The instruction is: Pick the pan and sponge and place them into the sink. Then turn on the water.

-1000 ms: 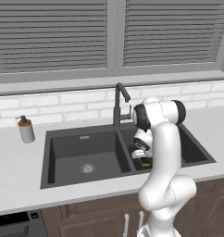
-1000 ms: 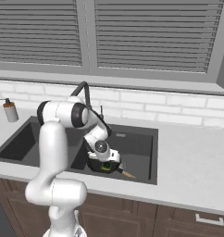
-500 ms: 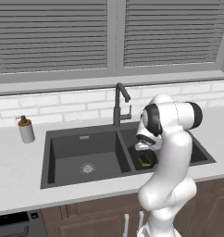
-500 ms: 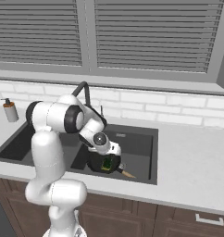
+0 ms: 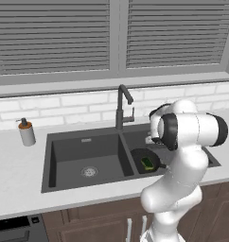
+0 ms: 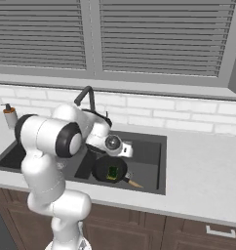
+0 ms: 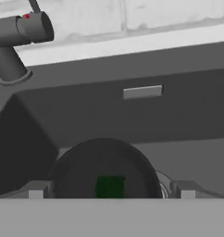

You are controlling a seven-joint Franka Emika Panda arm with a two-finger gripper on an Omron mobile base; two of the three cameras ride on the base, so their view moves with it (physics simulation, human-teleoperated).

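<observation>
My jaws stand apart with nothing between them, the gripper (image 7: 111, 192) hanging over the right basin of the dark grey double-basin sink (image 5: 69, 142). Just below and ahead of the jaws, that basin holds one round black frying pan (image 7: 81, 171), and inside the pan lies one small green sponge (image 7: 109, 186). I count two basins, one dark gooseneck faucet (image 5: 122, 105) behind the jaws' side of the divider, and one soap dispenser (image 5: 26, 133) well off on the counter.
</observation>
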